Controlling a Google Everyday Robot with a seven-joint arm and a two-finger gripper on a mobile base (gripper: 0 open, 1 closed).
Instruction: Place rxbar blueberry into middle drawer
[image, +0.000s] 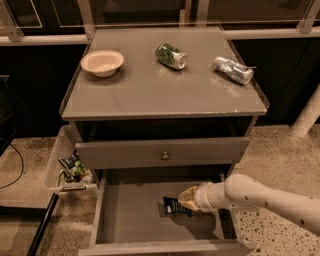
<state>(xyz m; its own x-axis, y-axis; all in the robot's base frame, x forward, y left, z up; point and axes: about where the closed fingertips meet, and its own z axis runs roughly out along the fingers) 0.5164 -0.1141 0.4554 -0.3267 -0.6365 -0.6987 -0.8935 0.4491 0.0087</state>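
The rxbar blueberry (175, 206), a small dark navy bar with white lettering, is held at one end by my gripper (187, 199). The gripper reaches in from the right on a white arm and sits low inside the open middle drawer (130, 220), a wide grey box with a flat floor. The bar hangs just above the drawer floor, right of its middle. The drawer front above it, with a small round knob (165, 156), is pushed in.
On the cabinet top stand a cream bowl (102, 62), a green can (171, 55) on its side and a silver can (233, 70) on its side. A clear bin (70, 170) with packets hangs at the cabinet's left. A white post (306, 116) stands at the right.
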